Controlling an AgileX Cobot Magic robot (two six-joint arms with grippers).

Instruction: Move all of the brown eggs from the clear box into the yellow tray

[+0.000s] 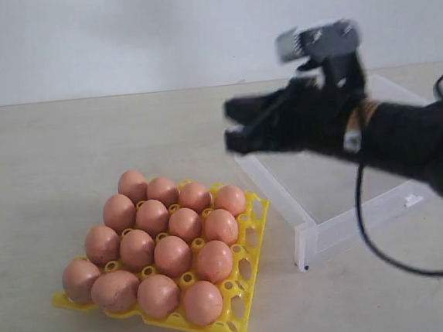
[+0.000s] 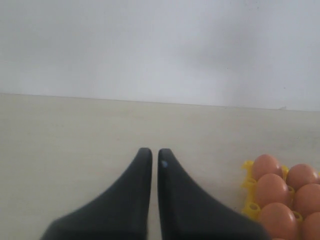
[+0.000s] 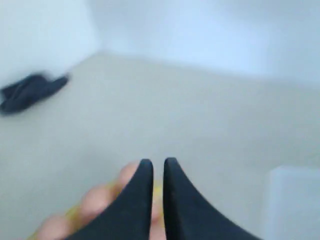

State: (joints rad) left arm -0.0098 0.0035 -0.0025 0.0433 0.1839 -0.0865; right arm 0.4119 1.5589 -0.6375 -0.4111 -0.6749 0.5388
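Hovering in the air above the pale bench (image 1: 43,166), the right gripper (image 1: 235,126) is shown blurred in the exterior view, between the yellow tray (image 1: 229,328) and the clear box (image 1: 343,229). Its black arm is seen reaching in from the right, across the box, with a black cable (image 1: 367,231) hanging below it. In the right wrist view its jaws are closed to a thin slit, and nothing is held between them. Blurred eggs and a strip of yellow are seen past them.

The brown eggs (image 1: 172,256) are seated in the yellow tray, at the lower left of the exterior view. They are packed in neat rows, one to a cup, touching or nearly touching their neighbours. A line of unfilled cups is seen along the tray's edge nearest the box. Every egg in view is in the tray.

The clear box is placed on the bench to the right of the tray, near it but apart. Its low translucent walls and a small latch tab (image 1: 412,198) on the front wall are visible. Much of its floor is hidden by the arm.

The left gripper (image 2: 155,152) is shown only in the left wrist view. Its jaws are drawn almost together, with nothing gripped, and a corner of the egg-filled tray is seen beside them.
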